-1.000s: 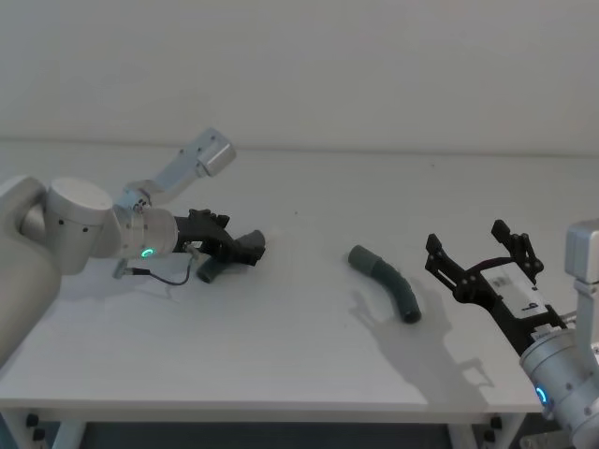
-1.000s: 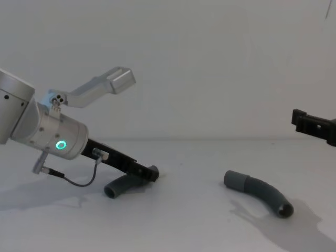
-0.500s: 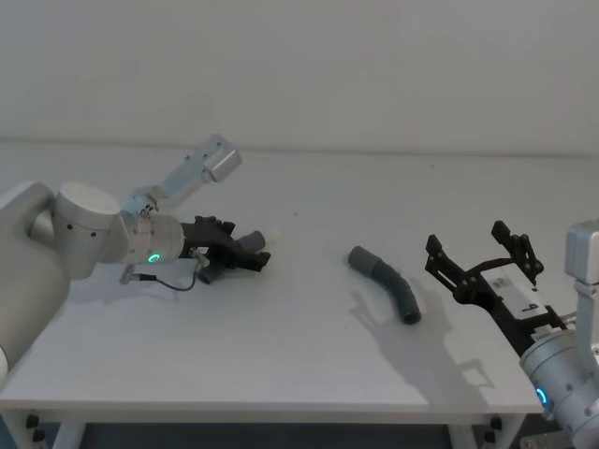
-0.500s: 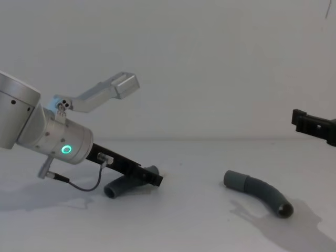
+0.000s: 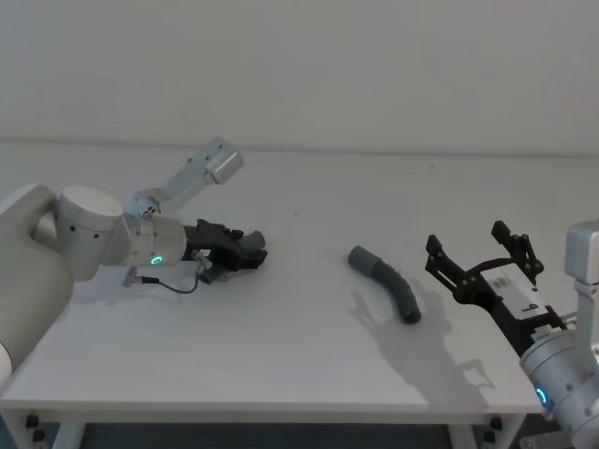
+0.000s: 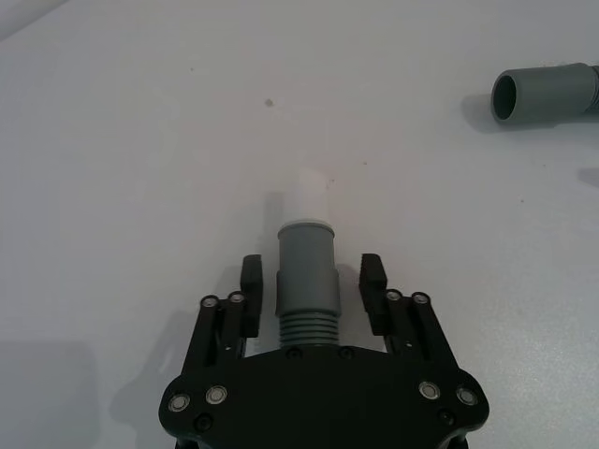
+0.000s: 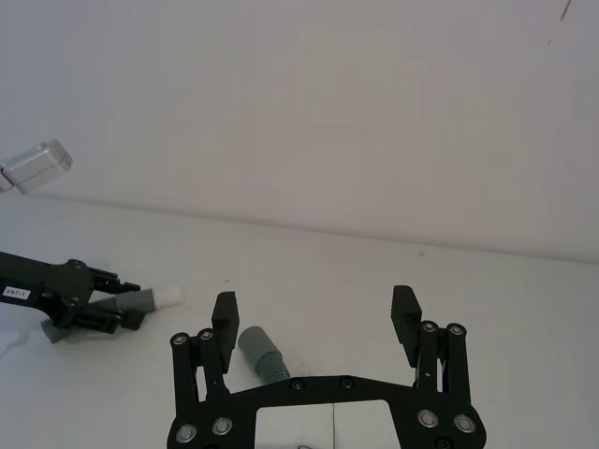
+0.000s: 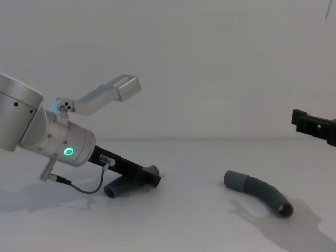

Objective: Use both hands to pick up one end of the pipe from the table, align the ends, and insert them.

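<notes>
The short slim pipe piece (image 5: 251, 243) lies on the table (image 5: 281, 365) at the left, its collared pale-tipped end (image 6: 307, 201) pointing away from the arm. My left gripper (image 5: 251, 254), on the arm with the green ring, is low over it and open. Its fingers (image 6: 251, 281) straddle the piece (image 6: 307, 271) with a gap on each side. The longer, thicker pipe piece (image 5: 386, 281) lies at centre right, its socket end (image 6: 547, 94) open toward the left gripper. Near the front right my right gripper (image 5: 468, 238) hovers open and empty, short of the long piece (image 7: 257, 351).
A silver block-shaped arm part (image 5: 213, 161) sticks up behind the left gripper. A thin black cable (image 8: 79, 185) loops from the left wrist back up to the gripper's base. A bare white wall rises behind the table's far edge.
My left arm has pushed slightly forward and turned at the wrist, keeping its fingers around the short piece. Both pipe pieces and the right arm have stayed put.
</notes>
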